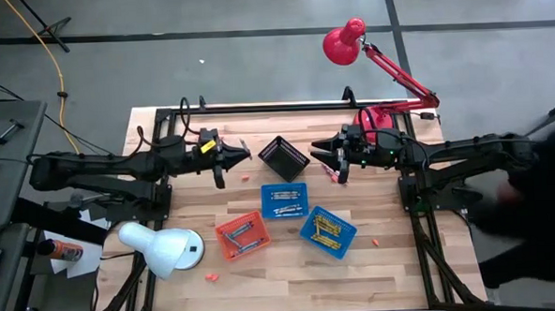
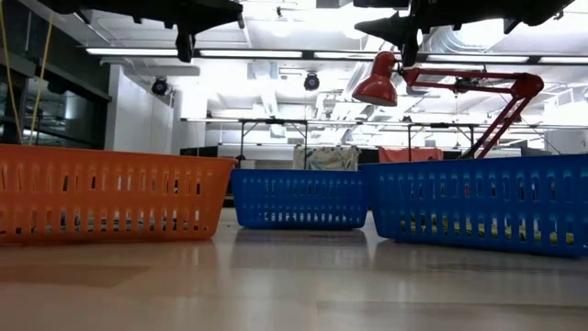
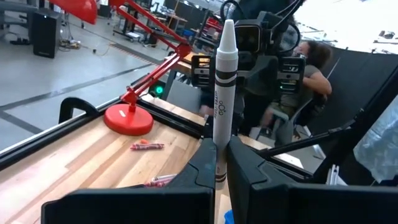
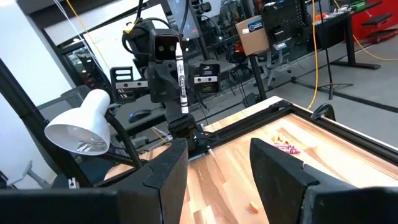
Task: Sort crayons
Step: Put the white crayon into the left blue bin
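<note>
From above, we see the left tool [image 1: 219,174] raised over the desk [image 1: 376,273] near its far edge, left of a black basket [image 1: 284,158], and the right tool [image 1: 340,165] just right of that basket. Two blue baskets [image 1: 284,200] and an orange basket [image 1: 240,235] sit mid-desk with crayons [image 1: 328,230] inside; a few more crayons lie loose toward the far edge.

At desk level, we see the orange basket [image 2: 106,195] and two blue ones [image 2: 299,199] in a row, both tools hanging high above them.

From the left wrist, its tool [image 3: 221,163] is clamped on a white crayon [image 3: 223,93] standing upright; loose crayons [image 3: 147,146] lie near a red lamp base [image 3: 128,119].

From the right wrist, its tool [image 4: 217,163] is partly open with nothing between its fingers, though its tips are cut off; the white crayon [image 4: 181,76] shows opposite, beside a white lamp [image 4: 79,130].
</note>
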{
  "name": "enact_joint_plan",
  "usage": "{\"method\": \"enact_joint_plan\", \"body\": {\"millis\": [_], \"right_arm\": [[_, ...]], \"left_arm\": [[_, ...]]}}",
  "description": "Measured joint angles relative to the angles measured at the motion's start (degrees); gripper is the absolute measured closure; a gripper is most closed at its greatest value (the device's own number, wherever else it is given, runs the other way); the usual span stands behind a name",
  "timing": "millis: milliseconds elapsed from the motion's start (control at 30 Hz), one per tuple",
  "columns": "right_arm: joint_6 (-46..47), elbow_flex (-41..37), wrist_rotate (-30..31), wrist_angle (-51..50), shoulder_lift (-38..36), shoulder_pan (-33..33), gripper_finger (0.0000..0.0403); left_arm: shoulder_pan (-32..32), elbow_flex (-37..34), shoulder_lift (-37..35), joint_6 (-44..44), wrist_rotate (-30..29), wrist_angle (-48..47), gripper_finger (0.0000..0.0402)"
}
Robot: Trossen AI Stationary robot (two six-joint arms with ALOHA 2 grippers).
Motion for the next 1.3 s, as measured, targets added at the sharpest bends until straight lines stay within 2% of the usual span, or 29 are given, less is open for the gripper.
{"method": "enact_joint_plan", "body": {"millis": [200,333,467,633,767,833,1033,1300], "right_arm": [[0.0,0.0,0.0,0.0,0.0,0.0,0.0236],[-0.2,0.0,0.0,0.0,0.0,0.0,0.0236],[-0.2,0.0,0.0,0.0,0.0,0.0,0.0236],[-1.3,0.0,0.0,-0.2,0.0,0.0,0.0236],[-1.7,0.0,0.0,-0.5,0.0,0.0,0.0236],[-1.7,0.0,0.0,-0.7,0.0,0.0,0.0236],[-1.7,0.0,0.0,-1.9,0.0,0.0,0.0236],[-1.7,0.0,0.0,-3.3,0.0,0.0,0.0236]], "left_arm": [[0.0,0.0,0.3,-0.1,0.2,0.1,0.04],[-0.3,0.3,5.9,-0.1,4.3,-1.1,0.0401],[-1.0,6.2,14.4,1.2,7.7,-4.7,0.0401],[-3.1,16.6,26.0,9.8,11.2,-15.2,0.0401],[-4.6,24.9,34.8,19.2,10.4,-29.0,0.0401],[-5.2,27.9,38.7,22.1,9.6,-32.8,0.0401],[-6.0,31.8,46.6,25.4,9.2,-35.8,0.039],[-5.9,32.3,49.3,25.0,9.2,-36.7,0.0375]]}}
